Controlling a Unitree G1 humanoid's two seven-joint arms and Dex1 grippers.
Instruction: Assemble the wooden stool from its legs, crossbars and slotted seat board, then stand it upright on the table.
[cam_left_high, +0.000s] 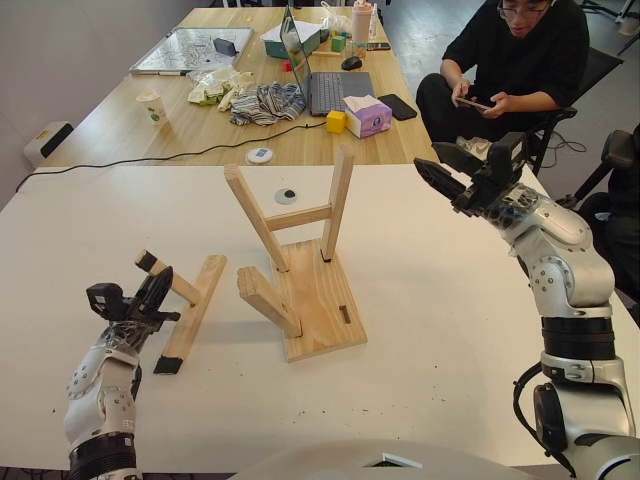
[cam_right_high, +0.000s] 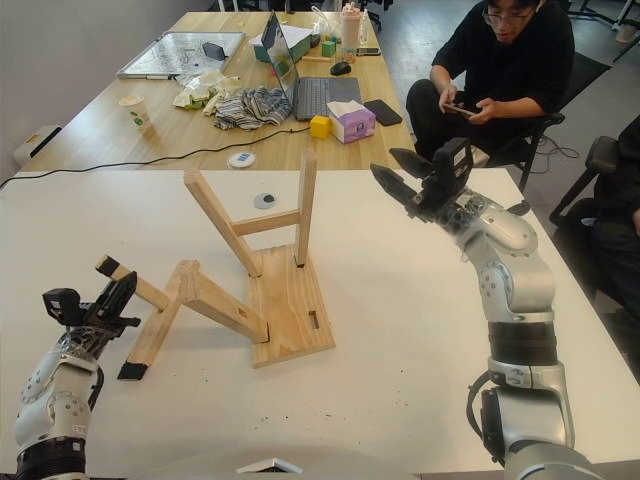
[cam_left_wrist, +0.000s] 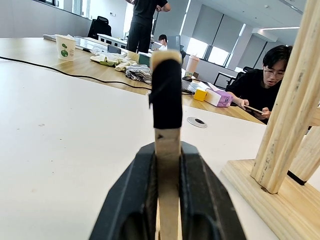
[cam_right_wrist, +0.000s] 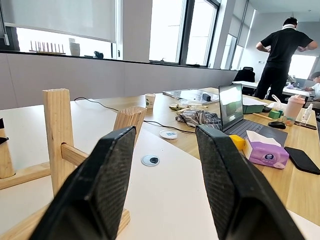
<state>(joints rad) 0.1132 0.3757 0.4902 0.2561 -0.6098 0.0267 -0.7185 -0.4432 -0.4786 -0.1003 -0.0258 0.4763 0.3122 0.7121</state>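
Observation:
The slotted seat board (cam_left_high: 325, 318) lies flat mid-table. From it rise two legs (cam_left_high: 338, 200) joined by a crossbar (cam_left_high: 298, 217), splaying apart toward their tops. A third leg (cam_left_high: 268, 300) slants off the board's left edge. To its left a second leg piece (cam_left_high: 195, 305) with a black foot lies on the table, joined to a short black-tipped bar (cam_left_wrist: 166, 95). My left gripper (cam_left_high: 158, 290) is shut on that bar, low over the table. At the right my right gripper (cam_left_high: 447, 172) hangs open in the air, level with the leg tops and apart from them (cam_right_wrist: 59, 130).
A round grommet (cam_left_high: 287, 196) sits in the white table (cam_left_high: 450, 330) behind the stool parts. A wooden desk (cam_left_high: 190, 125) beyond holds a laptop (cam_left_high: 320, 70), a tissue box (cam_left_high: 367, 117), cloth, a cable and a white disc (cam_left_high: 259, 156).

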